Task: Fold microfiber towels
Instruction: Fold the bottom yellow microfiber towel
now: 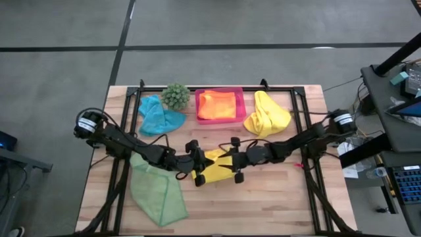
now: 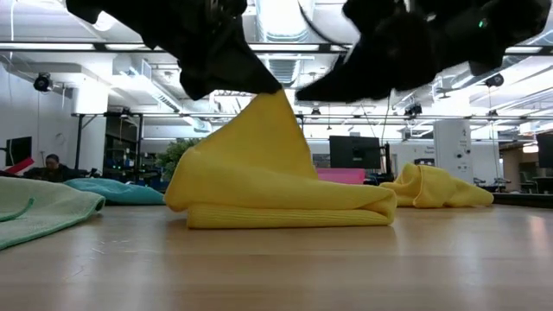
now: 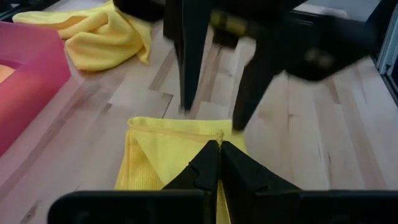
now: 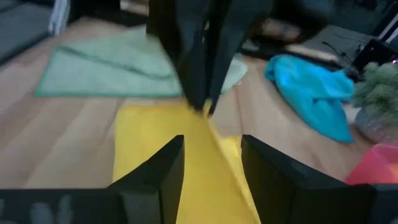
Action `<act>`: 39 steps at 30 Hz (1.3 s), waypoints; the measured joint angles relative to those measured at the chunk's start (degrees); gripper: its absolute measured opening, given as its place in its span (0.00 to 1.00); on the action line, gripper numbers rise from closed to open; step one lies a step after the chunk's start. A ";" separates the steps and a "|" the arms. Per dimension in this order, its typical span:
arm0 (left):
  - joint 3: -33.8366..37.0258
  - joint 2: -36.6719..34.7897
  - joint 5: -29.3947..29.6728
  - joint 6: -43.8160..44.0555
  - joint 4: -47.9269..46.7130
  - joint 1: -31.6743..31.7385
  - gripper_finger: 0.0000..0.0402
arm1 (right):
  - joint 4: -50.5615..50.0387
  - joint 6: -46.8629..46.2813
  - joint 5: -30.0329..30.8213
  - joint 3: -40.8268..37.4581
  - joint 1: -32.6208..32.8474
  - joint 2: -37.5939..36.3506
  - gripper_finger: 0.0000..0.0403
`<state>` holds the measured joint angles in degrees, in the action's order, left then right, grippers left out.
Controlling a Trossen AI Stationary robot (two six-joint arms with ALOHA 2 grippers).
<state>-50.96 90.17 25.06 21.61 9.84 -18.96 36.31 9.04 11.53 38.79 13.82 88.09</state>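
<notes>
Yellow towel point(image 2: 276, 186) peak, low view only

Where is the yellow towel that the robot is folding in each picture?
High view: the yellow towel lies at the table's middle, between both grippers.
Low view: it fills the centre, one corner lifted.
Left wrist view: it lies just past the shut left gripper.
Right wrist view: it lies beyond the right gripper.
Shared landmark: the second yellow towel beside the pink tray.
</notes>
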 joint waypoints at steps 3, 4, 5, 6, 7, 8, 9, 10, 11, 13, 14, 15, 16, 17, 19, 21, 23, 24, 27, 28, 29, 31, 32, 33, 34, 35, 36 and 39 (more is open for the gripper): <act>0.02 0.00 0.00 0.02 0.39 -0.06 0.00 | 0.83 0.76 0.02 1.96 -0.02 3.91 0.37; 0.02 0.00 -0.02 0.00 0.37 -0.07 0.00 | 1.09 0.99 0.02 2.65 -0.02 4.83 0.37; 0.05 0.00 -0.06 0.00 0.46 -0.07 0.00 | 1.19 1.19 0.03 3.47 -0.09 5.79 0.37; 0.15 0.00 -0.19 0.00 0.52 -0.07 0.00 | 1.33 1.68 0.02 4.47 -0.11 6.65 0.37; 0.22 0.00 -0.50 0.00 0.45 -0.07 0.00 | 1.46 2.40 0.02 5.17 -0.11 7.24 0.37; 0.27 0.00 -0.55 0.00 0.29 -0.09 0.00 | 1.00 2.87 0.03 5.54 -0.11 7.59 0.36; 0.35 0.00 -0.58 0.02 0.34 -0.09 0.00 | 0.35 3.47 0.06 6.03 -0.11 7.80 0.35; 0.40 0.00 -0.61 0.04 0.31 -0.09 0.00 | 0.27 3.80 0.25 6.47 -0.11 7.86 0.33; 0.42 0.00 -0.67 0.04 0.25 -0.11 0.00 | 0.00 3.81 0.54 6.57 -0.11 7.72 0.30; 0.56 0.00 -1.14 0.03 0.43 -0.20 0.00 | -0.42 3.78 0.64 6.59 -0.37 7.41 0.24; 0.63 0.00 -1.26 0.01 0.20 -0.23 0.00 | -0.72 3.96 0.67 6.59 -0.42 7.07 0.21; 0.66 0.00 -1.83 0.02 0.11 -0.23 0.00 | -1.39 4.36 0.63 6.58 -0.46 6.72 0.17; 0.66 0.00 -2.11 0.00 0.22 -0.22 0.00 | -1.76 4.72 0.55 6.57 -0.46 6.33 0.14; 0.70 0.00 -2.14 0.00 0.23 -0.22 0.00 | -2.31 5.01 0.49 6.62 -0.46 5.85 0.10; 0.67 0.00 -2.21 0.00 0.32 -0.22 0.00 | -3.89 5.44 0.19 6.68 -0.38 4.92 0.04; 0.53 0.00 -2.27 0.02 0.28 -0.22 0.00 | -4.99 5.60 0.01 6.68 -0.37 4.17 0.03; 0.44 0.00 -2.25 0.00 0.35 -0.22 0.00 | -6.32 5.60 -0.02 6.68 -0.37 3.40 0.02; 0.44 0.00 -2.25 0.00 0.53 -0.18 0.00 | -6.68 5.58 0.00 6.68 -0.35 3.14 0.02; 0.44 0.00 -2.30 0.00 0.35 -0.17 0.00 | -8.12 6.07 0.03 6.68 0.16 2.60 0.02; 0.46 0.00 -2.38 0.02 0.25 -0.17 0.01 | -8.51 6.55 0.04 6.68 0.47 2.44 0.02; 0.46 0.00 -2.44 0.05 0.23 -0.17 0.01 | -9.03 6.88 0.04 6.68 0.78 2.33 0.02; 0.46 0.00 -2.47 0.46 0.20 -0.22 0.04 | -9.93 7.48 0.02 6.68 1.48 2.18 0.02; 0.46 0.01 -2.47 0.79 0.10 -0.22 0.06 | -10.62 7.75 0.01 6.70 1.80 2.14 0.02; 0.46 0.02 -2.47 1.76 0.12 -0.22 0.08 | -11.41 8.15 0.00 6.72 2.14 2.07 0.02; 0.50 0.02 -2.47 2.20 0.20 -0.22 0.10 | -12.19 8.26 0.00 6.79 2.43 2.06 0.02; 0.54 0.02 -2.48 2.68 0.10 -0.22 0.13 | -12.56 8.29 -0.03 6.81 2.67 2.06 0.02; 0.55 0.00 -2.51 3.14 0.04 -0.22 0.15 | -12.89 8.29 -0.06 6.81 2.88 2.06 0.02; 0.62 0.00 -3.88 3.44 0.07 -0.17 0.22 | -13.54 8.27 -1.98 6.81 3.41 2.06 0.02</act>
<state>-50.34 90.17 21.18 25.05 9.91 -19.14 22.77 17.30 9.54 45.60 17.23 90.15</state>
